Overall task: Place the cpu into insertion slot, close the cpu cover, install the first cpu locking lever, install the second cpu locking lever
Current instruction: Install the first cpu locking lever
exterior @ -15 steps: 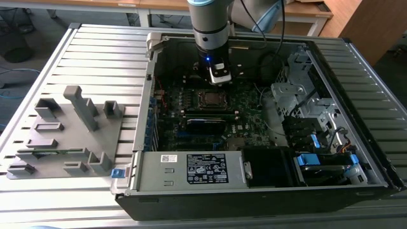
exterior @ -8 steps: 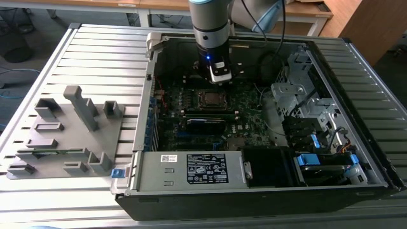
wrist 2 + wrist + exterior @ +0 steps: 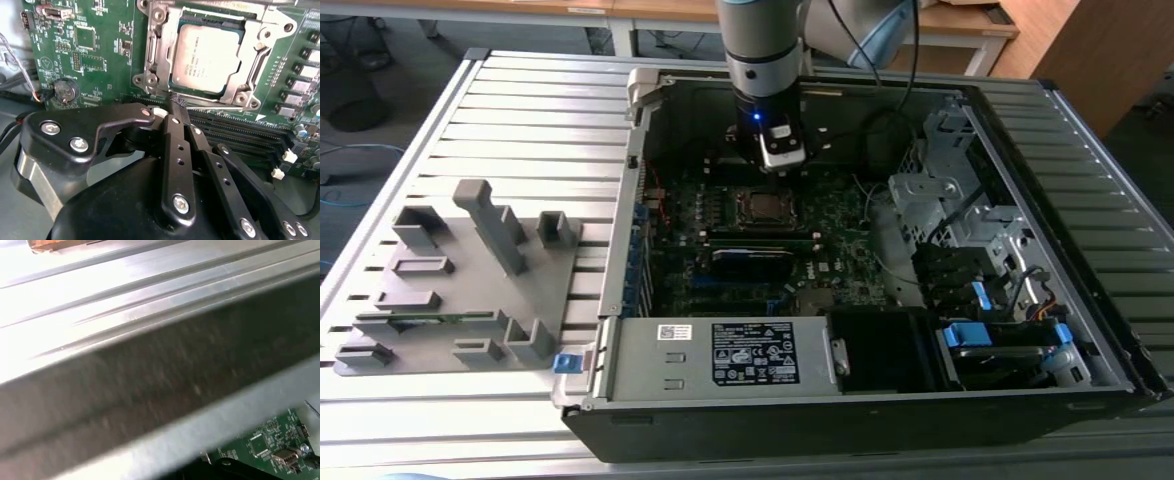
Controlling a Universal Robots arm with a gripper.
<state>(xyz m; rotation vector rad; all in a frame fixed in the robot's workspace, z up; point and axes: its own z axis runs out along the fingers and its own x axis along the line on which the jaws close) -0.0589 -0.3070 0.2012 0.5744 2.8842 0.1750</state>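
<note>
The cpu, a silver-grey square chip, lies flat in the insertion slot, whose dark edge shows around it. The cpu cover, a silver frame with a square window, lies down over the chip's edges. My gripper has its black fingers pressed together, tips right at the socket's edge beside a thin metal lever running along that side. I cannot tell if anything is pinched. In the exterior view the gripper hangs just behind the insertion slot inside the open computer case.
The green motherboard carries black memory slots close to the socket. Case walls and drive bays enclose the board. A grey fixture plate lies on the exterior view's left. The case's metal wall shows in the first wrist view.
</note>
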